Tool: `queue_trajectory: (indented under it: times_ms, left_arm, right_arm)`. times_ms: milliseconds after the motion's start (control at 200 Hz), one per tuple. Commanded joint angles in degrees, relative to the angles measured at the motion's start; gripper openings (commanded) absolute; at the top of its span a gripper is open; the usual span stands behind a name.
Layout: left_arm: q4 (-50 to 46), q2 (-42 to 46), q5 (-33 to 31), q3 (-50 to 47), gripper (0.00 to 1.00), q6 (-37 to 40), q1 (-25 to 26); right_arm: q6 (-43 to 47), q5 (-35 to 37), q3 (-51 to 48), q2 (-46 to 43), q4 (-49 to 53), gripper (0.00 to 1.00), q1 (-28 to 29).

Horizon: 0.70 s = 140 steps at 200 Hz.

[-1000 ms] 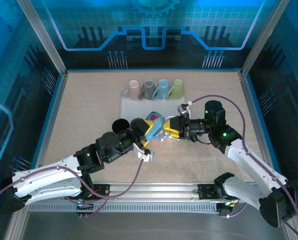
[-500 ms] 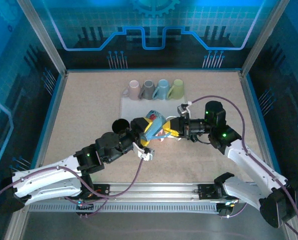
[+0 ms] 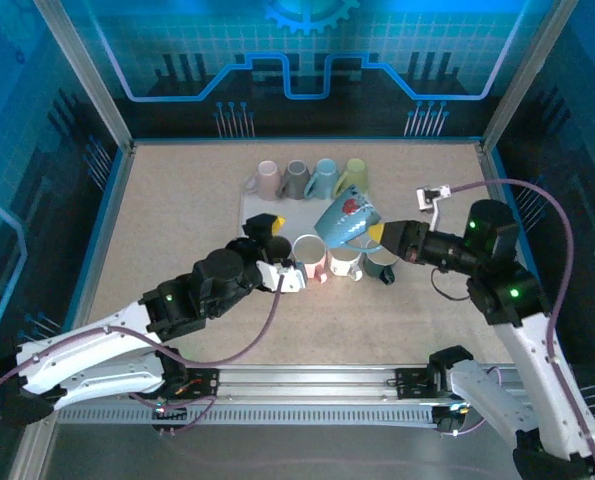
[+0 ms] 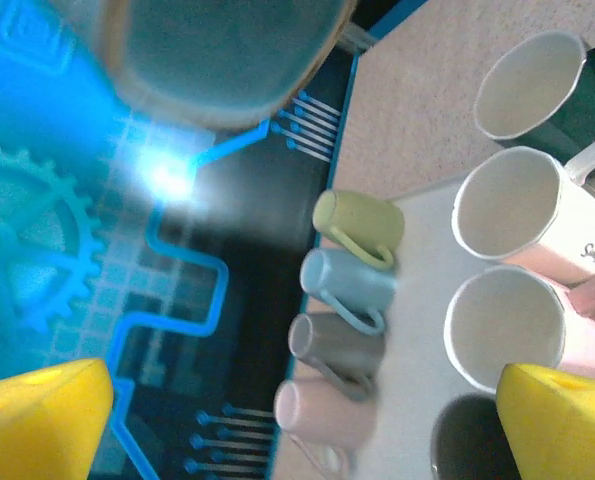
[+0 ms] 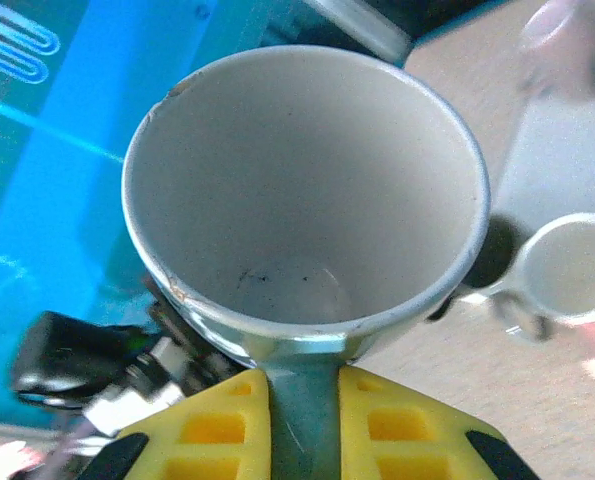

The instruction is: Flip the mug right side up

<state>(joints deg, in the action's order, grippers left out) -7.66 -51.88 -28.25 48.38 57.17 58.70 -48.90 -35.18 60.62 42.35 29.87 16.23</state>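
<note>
the blue mug (image 3: 347, 217) with the red print hangs tilted in the air over the front row of upright mugs (image 3: 342, 262) on the white mat (image 3: 252, 205), carried by the right hand (image 3: 382, 236). in the right wrist view its yellow fingers (image 5: 217, 425) are pressed onto a narrow blue-green strip of the mug (image 5: 307, 200) just under the rim; whether that strip is the handle or the wall i cannot tell. the open mouth faces that camera. it looks like glazed ceramic: stiff, fairly heavy for a thin pinch, slick, and likely to chip if it knocks the mugs beneath. a hold near the rim leaves the body free to swing, so i judge a slow turn and a gentle set-down safest. the left hand (image 3: 272, 245) is spread wide and grips nothing, its yellow fingers (image 4: 42, 415) far apart. a second ago both hands met at the mug high over the mat, the left one clasping its body; since then the left has let go and drawn back, and the right has raised the mug up and toward its own side.
</note>
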Motion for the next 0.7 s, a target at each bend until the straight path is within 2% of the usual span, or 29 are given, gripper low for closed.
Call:
queue_trajectory:
  times_ms: [0,100,160,225,375,510,590,695]
  left_arm:
    - [-12.51,-0.19,-5.28,4.15,0.99,-18.79,-1.08]
    - [-20.86,-1.55,-7.21,10.46,0.99,-35.00,-5.77]
    - [-27.06,-2.78,-3.49,15.04,0.99,-45.02,-10.50]
    - [-30.81,-3.49,1.28,17.61,0.99,-51.49,-14.42]
    - [-29.61,-2.14,4.70,17.31,0.99,-60.14,-19.22]
    - [-29.87,-2.27,4.96,18.34,0.99,-68.45,-24.29]
    - [-28.27,-1.51,2.76,17.64,0.99,-70.71,-24.97]
    - [-24.61,1.34,1.15,14.75,0.99,-71.91,-25.02]
  right_arm:
    - [13.14,12.55,0.07,-3.61,4.86,0.00,1.26]
    - [19.56,17.61,-2.73,-6.12,1.82,0.00,3.95]
    - [23.52,17.81,-5.12,-6.93,-1.18,0.00,6.54]
    - [28.46,19.04,-7.47,-7.02,-3.65,0.00,11.17]
    - [39.44,32.16,-12.10,-4.62,-7.45,0.00,27.55]
    - [49.17,41.26,-15.32,2.11,-13.47,0.00,41.73]
    - [52.40,41.83,-17.57,6.71,-19.40,0.00,46.20]
    - [52.08,40.77,-21.04,13.49,-30.44,0.00,48.31]
